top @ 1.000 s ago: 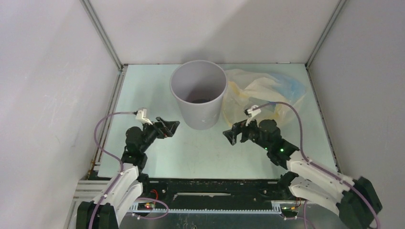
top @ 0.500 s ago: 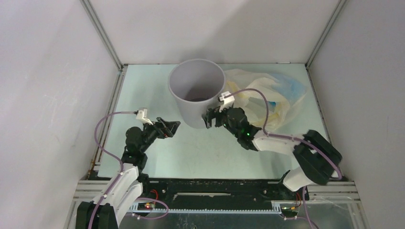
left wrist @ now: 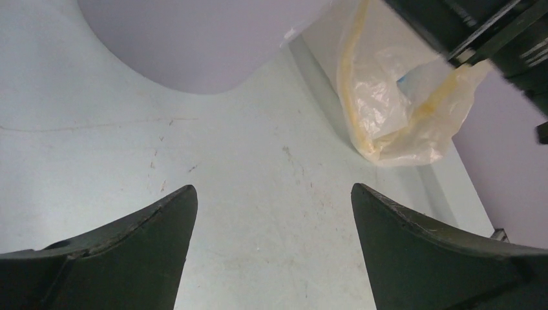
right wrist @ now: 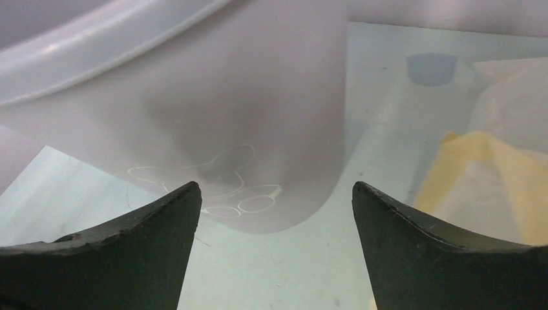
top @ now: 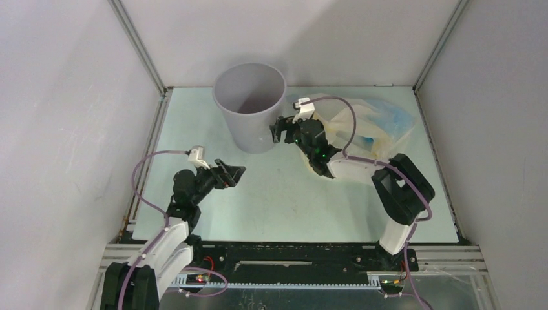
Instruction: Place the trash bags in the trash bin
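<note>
The pale grey-lavender trash bin (top: 247, 128) stands upright at the back middle, its mouth open and empty as far as I see. My right gripper (top: 279, 128) is open, close against the bin's right wall. The wall (right wrist: 258, 116) fills the right wrist view just past that gripper's fingertips (right wrist: 274, 187). The blue trash bag (top: 395, 117) shows as a blue patch through the pale yellow bag (top: 358, 119) at the back right. My left gripper (top: 234, 173) is open and empty over bare table, in front of the bin (left wrist: 194, 39).
The yellow bag (left wrist: 394, 97) lies crumpled right of the bin, behind my right forearm, and also shows in the right wrist view (right wrist: 491, 168). White walls close the table on the left, back and right. Lavender cables loop over both arms.
My right arm has reached forward and left to the bin's right side. The bin has slid left and toward the back wall. The left gripper has barely moved.
</note>
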Tool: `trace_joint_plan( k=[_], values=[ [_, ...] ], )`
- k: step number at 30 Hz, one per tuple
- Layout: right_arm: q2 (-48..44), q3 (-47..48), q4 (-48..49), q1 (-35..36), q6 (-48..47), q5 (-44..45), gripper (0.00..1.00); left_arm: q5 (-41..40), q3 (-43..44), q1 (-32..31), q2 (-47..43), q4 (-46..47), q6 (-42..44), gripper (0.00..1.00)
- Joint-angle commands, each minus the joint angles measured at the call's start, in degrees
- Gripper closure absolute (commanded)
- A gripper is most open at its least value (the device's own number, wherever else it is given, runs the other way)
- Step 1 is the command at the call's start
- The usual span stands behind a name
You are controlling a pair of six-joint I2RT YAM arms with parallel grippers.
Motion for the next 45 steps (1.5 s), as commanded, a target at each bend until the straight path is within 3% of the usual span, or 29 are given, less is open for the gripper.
trace_joint_plan(
  k=[1,9,14,18,23,31,38,45],
  values=[
    [-10.7,-0.55,-6.95,-0.29,-3.1,-2.06,0.1,1.42,1.79,-2.7,2.2,2.69,2.57,0.05],
    [-31.5,-7.83,-23.78,-3.76,-8.25,-2.39,0.09,-7.19,6.16,-18.67,8.24,3.41,5.19,0.12],
    [-41.23,-13.14,-29.28,-9.83,-3.65,-4.12,0.11,-19.18,11.73,-29.64,17.56,4.36,2.05,0.13],
    [-46.22,-15.19,-33.96,-13.55,-1.8,-4.17,0.15,-22.31,17.55,-34.49,28.23,8.0,-0.32,0.17],
    [-52.83,-19.89,-34.48,-15.03,-0.28,-2.61,0.17,-26.89,25.65,-37.69,40.28,11.23,-3.16,0.26],
    [-61.32,-24.96,-34.95,-15.3,0.51,-0.51,0.17,-32.97,32.61,-38.62,52.37,18.57,-8.63,0.34],
    [-67.01,-25.09,-43.78,-15.39,2.3,-0.51,0.18,-35.59,39.67,-37.87,59.3,16.1,-8.8,0.27],
    [-70.68,-27.0,-47.78,-15.37,3.22,-0.62,0.28,-34.37,45.7,-36.42,65.88,15.04,-12.15,0.39]
  ],
)
